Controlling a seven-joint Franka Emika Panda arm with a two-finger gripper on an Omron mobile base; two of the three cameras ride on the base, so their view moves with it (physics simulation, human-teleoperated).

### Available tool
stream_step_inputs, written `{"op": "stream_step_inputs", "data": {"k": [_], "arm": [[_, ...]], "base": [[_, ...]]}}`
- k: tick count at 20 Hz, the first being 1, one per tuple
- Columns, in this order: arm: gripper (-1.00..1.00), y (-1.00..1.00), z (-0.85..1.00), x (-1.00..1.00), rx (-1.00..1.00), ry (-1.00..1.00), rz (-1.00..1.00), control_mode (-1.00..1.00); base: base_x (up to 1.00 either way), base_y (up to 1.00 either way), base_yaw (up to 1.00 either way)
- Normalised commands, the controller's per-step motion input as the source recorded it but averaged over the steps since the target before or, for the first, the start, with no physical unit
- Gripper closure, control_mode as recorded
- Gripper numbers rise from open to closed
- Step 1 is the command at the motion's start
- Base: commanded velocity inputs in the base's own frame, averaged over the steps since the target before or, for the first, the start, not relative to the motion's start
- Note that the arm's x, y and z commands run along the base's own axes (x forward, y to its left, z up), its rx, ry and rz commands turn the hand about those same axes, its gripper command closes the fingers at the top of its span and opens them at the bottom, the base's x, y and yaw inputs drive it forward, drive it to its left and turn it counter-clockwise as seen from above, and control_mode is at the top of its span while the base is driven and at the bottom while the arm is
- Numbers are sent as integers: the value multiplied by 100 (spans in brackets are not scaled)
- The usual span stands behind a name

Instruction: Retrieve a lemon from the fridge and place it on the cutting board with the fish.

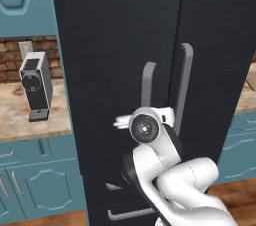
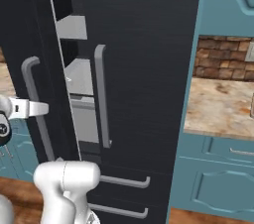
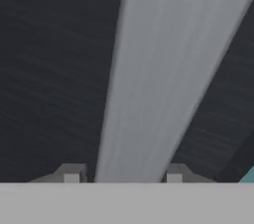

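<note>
Nearest to me, in the hand view, the gripper (image 3: 123, 176) straddles a grey bar handle (image 3: 158, 79) of the fridge (image 3: 49, 69), one fingertip either side of the bar; whether the pads are pressing it or standing just clear I cannot tell from this close. In the right base view the hand sits against the left door's handle (image 2: 34, 109), and that door stands slightly ajar, with grey inner shelves (image 2: 79, 82) showing through the gap. The right door's handle (image 2: 101, 99) is just beside that gap. I judge the door to be a heavy, rigid thing that swings on its hinge, and the bar stiff and smooth, so a grip around its middle, square across it, should hold best and slip least. The lemon I take to be somewhere inside, behind the doors; it should be light and firm but prone to roll. Farther off, a coffee machine (image 1: 35, 87) stands on the worktop (image 1: 25, 120) left of the fridge.
</note>
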Motion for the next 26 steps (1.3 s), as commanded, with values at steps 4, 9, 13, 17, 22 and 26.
{"op": "stream_step_inputs", "data": {"k": [4, 9, 13, 17, 22, 26], "arm": [[100, 71, 0, -76, -11, -4, -3, -100], [-100, 36, 0, -25, -2, 0, -6, -100], [-100, 12, 0, 0, 0, 0, 0, -100], [-100, 38, 0, -3, 0, 0, -6, -100], [-100, 17, 10, -46, 0, 0, -7, -100], [-100, 25, 4, -51, 3, 1, -5, -100]], "base": [[0, 0, 0], [0, 0, 0], [0, 0, 0], [0, 0, 0], [0, 0, 0], [0, 0, 0]]}}
